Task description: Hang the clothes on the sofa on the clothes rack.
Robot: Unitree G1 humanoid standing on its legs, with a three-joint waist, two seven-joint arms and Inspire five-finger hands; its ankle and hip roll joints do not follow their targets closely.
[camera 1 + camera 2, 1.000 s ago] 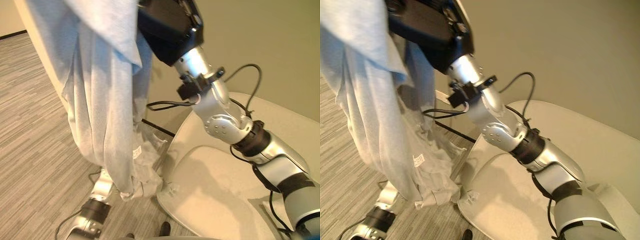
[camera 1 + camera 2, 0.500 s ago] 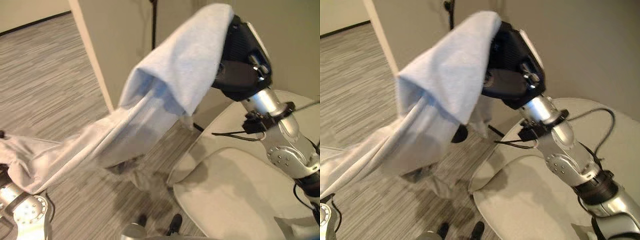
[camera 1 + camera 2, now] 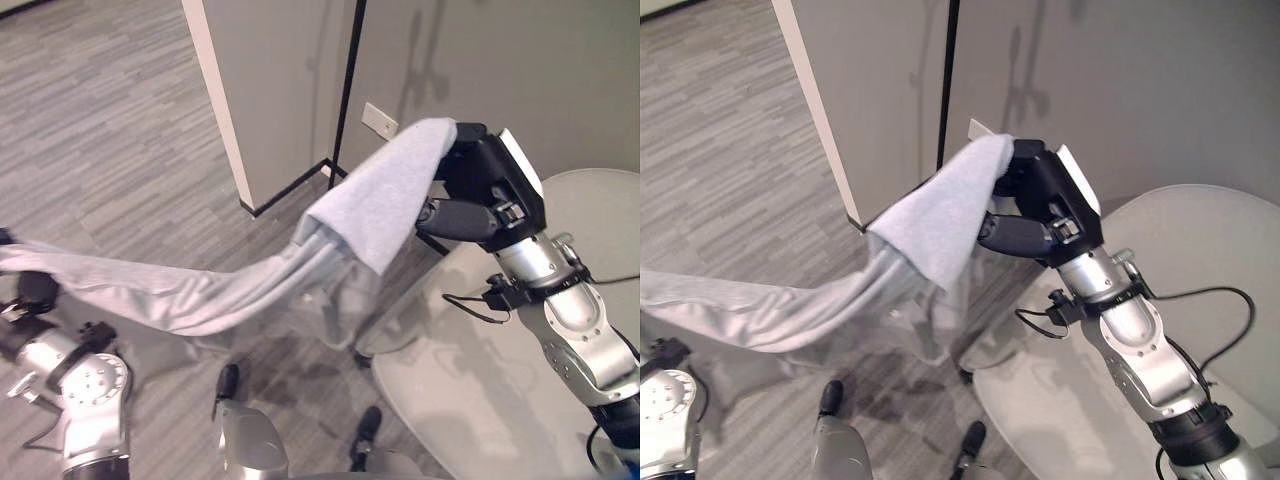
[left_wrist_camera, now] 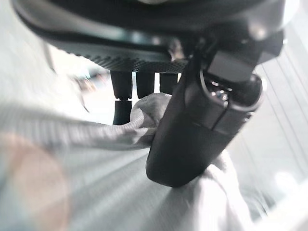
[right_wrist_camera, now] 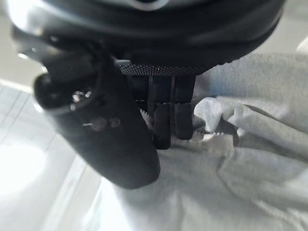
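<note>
The pale grey garment [image 3: 250, 285] stretches in the air between both hands, the right hand [image 3: 480, 195] clamped on its upper end and the left hand [image 4: 192, 120] pinching the lower end, apparently to spread it out for draping over a rack.

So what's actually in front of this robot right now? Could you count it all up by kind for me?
Robot hands: 2, the left hand and the right hand, each gripping cloth
Garments: 1, a pale grey garment stretched between them
Seats: 1, a light sofa
Poles: 1, a black pole
Total: 5
</note>
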